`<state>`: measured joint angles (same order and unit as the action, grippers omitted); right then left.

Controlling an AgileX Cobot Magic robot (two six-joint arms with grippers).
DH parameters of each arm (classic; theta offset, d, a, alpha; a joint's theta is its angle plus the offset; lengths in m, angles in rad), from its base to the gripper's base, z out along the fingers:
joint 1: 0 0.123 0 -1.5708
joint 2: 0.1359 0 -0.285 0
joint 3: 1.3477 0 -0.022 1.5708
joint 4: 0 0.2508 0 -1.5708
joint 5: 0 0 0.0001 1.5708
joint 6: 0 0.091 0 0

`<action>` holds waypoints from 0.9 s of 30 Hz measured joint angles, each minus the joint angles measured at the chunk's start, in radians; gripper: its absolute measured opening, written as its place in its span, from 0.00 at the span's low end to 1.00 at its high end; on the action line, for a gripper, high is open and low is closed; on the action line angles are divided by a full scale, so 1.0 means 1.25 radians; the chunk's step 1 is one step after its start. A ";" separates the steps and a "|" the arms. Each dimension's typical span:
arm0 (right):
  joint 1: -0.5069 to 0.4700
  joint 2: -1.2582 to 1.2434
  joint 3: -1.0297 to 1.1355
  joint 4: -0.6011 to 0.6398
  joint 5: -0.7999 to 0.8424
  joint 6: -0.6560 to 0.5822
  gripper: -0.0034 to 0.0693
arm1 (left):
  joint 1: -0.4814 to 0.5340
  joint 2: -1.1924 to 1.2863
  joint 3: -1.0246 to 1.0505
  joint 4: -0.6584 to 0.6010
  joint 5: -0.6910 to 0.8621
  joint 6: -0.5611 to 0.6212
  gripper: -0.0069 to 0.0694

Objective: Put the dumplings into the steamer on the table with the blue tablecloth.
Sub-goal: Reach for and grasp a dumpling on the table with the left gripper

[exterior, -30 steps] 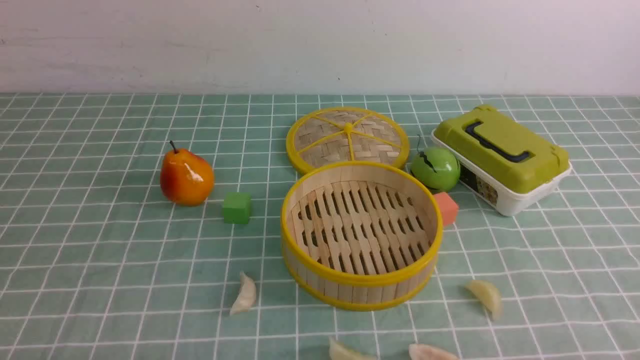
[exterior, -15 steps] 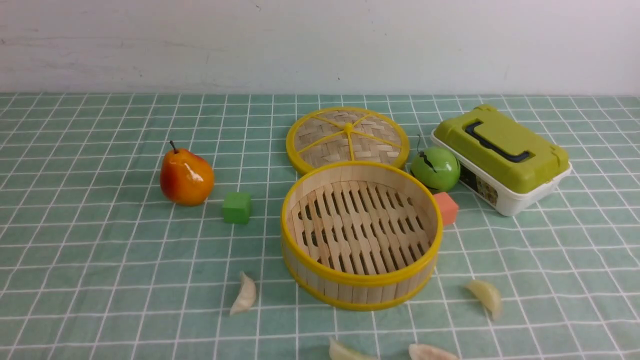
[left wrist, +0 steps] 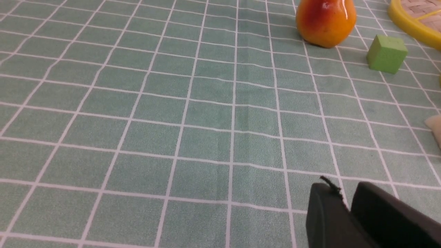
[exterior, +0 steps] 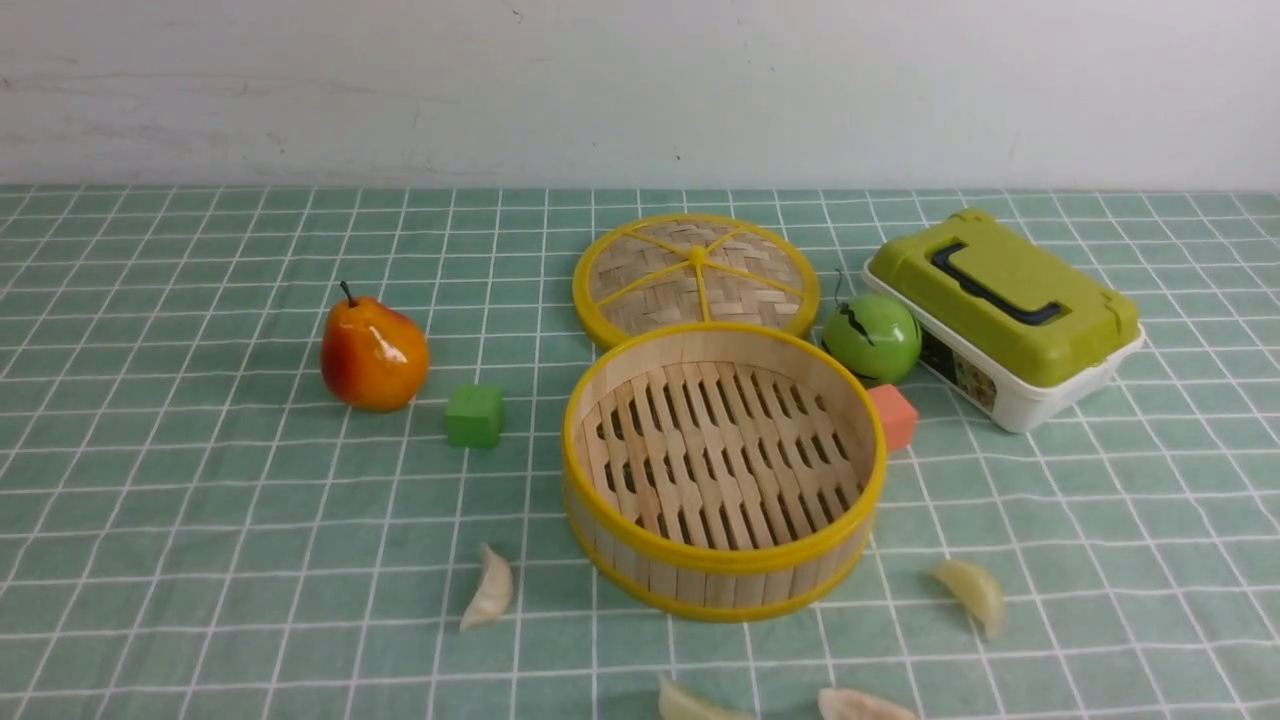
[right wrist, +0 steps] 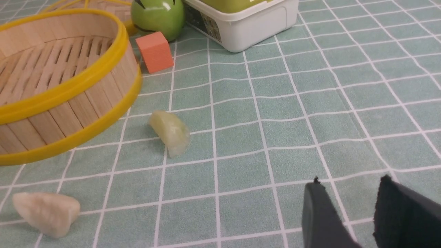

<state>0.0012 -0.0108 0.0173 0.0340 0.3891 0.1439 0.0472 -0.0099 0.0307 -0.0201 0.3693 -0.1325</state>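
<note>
The steamer [exterior: 720, 585] stands in the middle of the table on the blue tablecloth [exterior: 200, 520], with nothing on its slatted floor. Several dumplings lie on the cloth around its near side: one to the left [exterior: 490, 588], one to the right [exterior: 970, 592], two at the frame's near edge [exterior: 690, 703] [exterior: 860, 705]. Neither gripper shows in the front view. My left gripper [left wrist: 344, 187] hovers over bare cloth, its jaws only narrowly apart and holding nothing; a dumpling [left wrist: 436, 129] peeks in at the edge. My right gripper [right wrist: 351, 181] is open and holds nothing, with a dumpling [right wrist: 170, 132] ahead beside the steamer [right wrist: 69, 82] and another [right wrist: 46, 213] nearer.
The woven lid [exterior: 695, 275] lies flat behind the steamer. A green apple [exterior: 870, 338], an orange cube [exterior: 892, 415] and a green-lidded white box [exterior: 1005, 315] sit at the back right. A pear [exterior: 372, 352] and a green cube [exterior: 474, 415] stand to the left.
</note>
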 joint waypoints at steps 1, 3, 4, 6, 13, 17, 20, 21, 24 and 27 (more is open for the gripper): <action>0.000 0.000 0.000 -0.001 0.000 0.000 0.38 | 0.000 0.000 0.000 0.000 0.000 0.000 0.23; 0.000 0.000 0.000 -0.001 0.000 0.000 0.38 | 0.000 0.000 0.000 0.000 0.000 0.000 0.23; 0.000 0.000 0.000 -0.001 0.000 0.000 0.38 | 0.000 0.000 0.000 0.000 0.000 0.000 0.23; 0.000 0.000 0.000 -0.003 0.000 0.000 0.38 | 0.000 0.000 0.000 0.000 0.000 0.000 0.23; 0.000 0.000 0.000 -0.013 -0.003 0.000 0.38 | 0.000 0.000 0.000 0.000 0.000 0.000 0.23; 0.000 0.000 0.000 -0.014 -0.003 0.000 0.38 | 0.000 0.000 0.000 0.000 0.000 0.000 0.23; 0.000 0.000 0.000 -0.014 -0.004 0.000 0.38 | 0.000 0.000 0.000 0.003 0.000 0.000 0.23; 0.000 0.000 0.000 -0.010 -0.004 0.000 0.38 | 0.000 0.000 0.000 0.004 -0.001 0.000 0.24; 0.000 0.000 0.000 0.055 -0.004 0.007 0.38 | 0.000 0.000 0.000 -0.038 -0.025 -0.028 0.24; 0.000 0.000 0.000 0.211 -0.002 0.065 0.38 | 0.000 0.000 0.000 -0.204 -0.079 -0.136 0.24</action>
<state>0.0012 -0.0108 0.0173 0.2979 0.3861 0.2257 0.0472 -0.0099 0.0307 -0.2753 0.2706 -0.3030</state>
